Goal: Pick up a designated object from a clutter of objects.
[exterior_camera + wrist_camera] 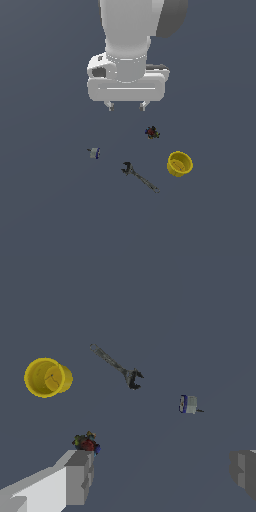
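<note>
While the gripper [126, 105] hangs high above the surface [45, 210] with its fingers [77, 476] spread wide and nothing between them, the main risk is a misaligned descent. The wrench [139, 177] lies flat and is very thin — if the jaws close along its length rather than across the shaft, or stop short of the surface, the pads will probably slide off or miss it. A second risk is collision: the yellow cup [179, 163] stands upright near the handle end of the wrench, and a wide-open approach too close to that end could knock it away or trap it. The red-and-dark lump [152, 132] sits almost under the gripper, so a straight drop from here would likely land on the wrong item.

The wrench is dark grey metal, long and slender, with a hooked jaw head at one end; it is the longest item present. It lies diagonally on the bare surface, between the cup and the small grey-blue block [94, 153], apart from both — its head points toward the block side. No edge of the surface is in view, so it cannot be placed against one.
</note>
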Robot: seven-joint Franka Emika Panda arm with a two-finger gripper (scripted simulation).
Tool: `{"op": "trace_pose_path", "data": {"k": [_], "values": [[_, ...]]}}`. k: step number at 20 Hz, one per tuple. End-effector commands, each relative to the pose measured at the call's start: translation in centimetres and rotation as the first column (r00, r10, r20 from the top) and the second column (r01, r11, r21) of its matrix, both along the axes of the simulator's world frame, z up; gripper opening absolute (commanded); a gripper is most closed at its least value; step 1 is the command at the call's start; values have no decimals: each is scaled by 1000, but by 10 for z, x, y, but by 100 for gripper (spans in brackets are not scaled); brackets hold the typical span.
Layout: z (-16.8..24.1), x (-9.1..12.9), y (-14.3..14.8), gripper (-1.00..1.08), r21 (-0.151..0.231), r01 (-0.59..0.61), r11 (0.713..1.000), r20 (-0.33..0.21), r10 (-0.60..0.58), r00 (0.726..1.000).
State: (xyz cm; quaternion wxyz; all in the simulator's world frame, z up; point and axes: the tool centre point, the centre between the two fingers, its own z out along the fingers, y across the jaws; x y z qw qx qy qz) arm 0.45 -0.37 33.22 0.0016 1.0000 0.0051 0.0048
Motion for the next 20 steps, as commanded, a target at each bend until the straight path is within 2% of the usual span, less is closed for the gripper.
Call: {"op": "trace_pose_path", "data": {"k": [1, 10, 20], "values": [[0, 0, 0, 100, 0, 0, 1000, 0, 0, 1000], [5, -3, 11, 100, 16, -39, 999, 9, 39, 999], [-1, 3, 12, 100, 13, -59, 998, 9, 59, 998]]}}
